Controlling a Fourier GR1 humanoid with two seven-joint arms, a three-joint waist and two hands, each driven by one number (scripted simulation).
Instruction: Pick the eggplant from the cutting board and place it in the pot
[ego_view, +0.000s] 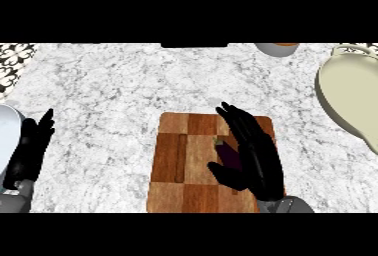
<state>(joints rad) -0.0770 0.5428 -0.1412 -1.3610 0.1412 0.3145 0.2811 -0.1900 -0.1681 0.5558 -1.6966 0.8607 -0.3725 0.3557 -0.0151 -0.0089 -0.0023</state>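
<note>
A dark purple eggplant (228, 154) with a green stem end lies on the wooden cutting board (181, 165), right of the board's middle. My right hand (255, 150) lies over the board with its fingers straight, pointing away from me, along the eggplant's right side. Its thumb sits just below the eggplant. The hand hides part of the eggplant. A cream pot (353, 97) stands at the right edge, cut off by the frame. My left hand (29, 150) rests open at the left edge.
A pale blue-white dish (7, 127) shows at the left edge beside my left hand. An orange-rimmed vessel (277, 48) sits at the back. A dark object (193, 45) lies at the counter's far edge. Patterned tiles (15, 62) mark the top left corner.
</note>
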